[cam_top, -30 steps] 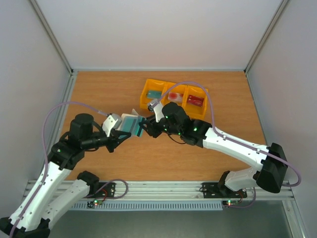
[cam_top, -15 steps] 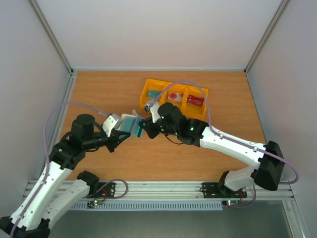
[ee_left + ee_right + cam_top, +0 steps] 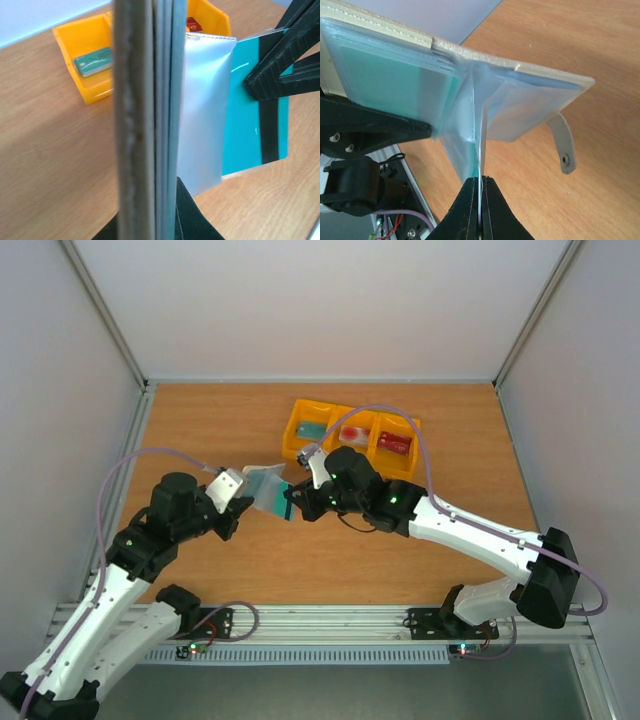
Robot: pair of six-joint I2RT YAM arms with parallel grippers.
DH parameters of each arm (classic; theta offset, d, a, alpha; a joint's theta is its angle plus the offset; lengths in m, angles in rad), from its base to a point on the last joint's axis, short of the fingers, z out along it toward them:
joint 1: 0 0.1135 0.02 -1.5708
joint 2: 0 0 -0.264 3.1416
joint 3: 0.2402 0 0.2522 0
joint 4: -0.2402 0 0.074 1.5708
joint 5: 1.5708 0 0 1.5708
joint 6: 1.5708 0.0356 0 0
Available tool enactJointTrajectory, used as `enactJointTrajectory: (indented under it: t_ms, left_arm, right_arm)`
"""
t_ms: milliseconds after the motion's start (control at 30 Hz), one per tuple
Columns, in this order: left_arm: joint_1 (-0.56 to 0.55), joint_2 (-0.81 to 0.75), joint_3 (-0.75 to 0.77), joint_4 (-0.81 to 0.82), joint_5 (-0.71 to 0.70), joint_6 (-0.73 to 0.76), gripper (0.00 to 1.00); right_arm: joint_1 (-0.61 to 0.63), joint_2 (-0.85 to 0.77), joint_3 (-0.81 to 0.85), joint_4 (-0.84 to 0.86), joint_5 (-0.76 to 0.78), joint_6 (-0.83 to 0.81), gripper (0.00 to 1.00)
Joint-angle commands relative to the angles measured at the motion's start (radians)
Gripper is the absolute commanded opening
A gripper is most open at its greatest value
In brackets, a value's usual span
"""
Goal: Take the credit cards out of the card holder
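My left gripper (image 3: 238,506) is shut on the card holder (image 3: 260,482), cream-beige outside with translucent sleeves, and holds it open above the table. In the left wrist view the holder (image 3: 145,115) is edge-on between my jaws (image 3: 155,220). My right gripper (image 3: 294,502) is shut on the edge of a teal credit card (image 3: 252,105) that sticks partly out of a sleeve (image 3: 205,110). In the right wrist view my fingers (image 3: 480,192) pinch the thin card below the open holder (image 3: 510,90), whose strap tab (image 3: 563,145) hangs down.
A yellow three-compartment tray (image 3: 300,412) stands behind the grippers. It holds a teal card (image 3: 312,430), a pinkish red-and-white card (image 3: 352,434) and a dark red card (image 3: 395,443). Grey walls enclose the wooden table on three sides.
My right gripper stayed close to the holder and closed on the teal card. My left gripper tilted the holder slightly.
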Motion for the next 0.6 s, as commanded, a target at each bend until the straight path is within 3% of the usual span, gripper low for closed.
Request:
enactJointTrajectory:
  t_ms: [0,200,567]
  left_arm:
    - [0.004,-0.01,-0.023,0.079,-0.142,0.075,0.0]
    - [0.004,-0.015,-0.053,0.081,-0.216,0.102,0.0]
    - [0.004,-0.024,-0.065,0.075,-0.225,0.108,0.0]
  right_arm:
    - [-0.029,-0.051,-0.031,-0.073,-0.032,0.023,0.01]
    - [-0.065,-0.075,-0.021,-0.152,-0.068,0.032,0.01]
    - [-0.109,-0.106,-0.031,-0.172,-0.14,0.05,0.03]
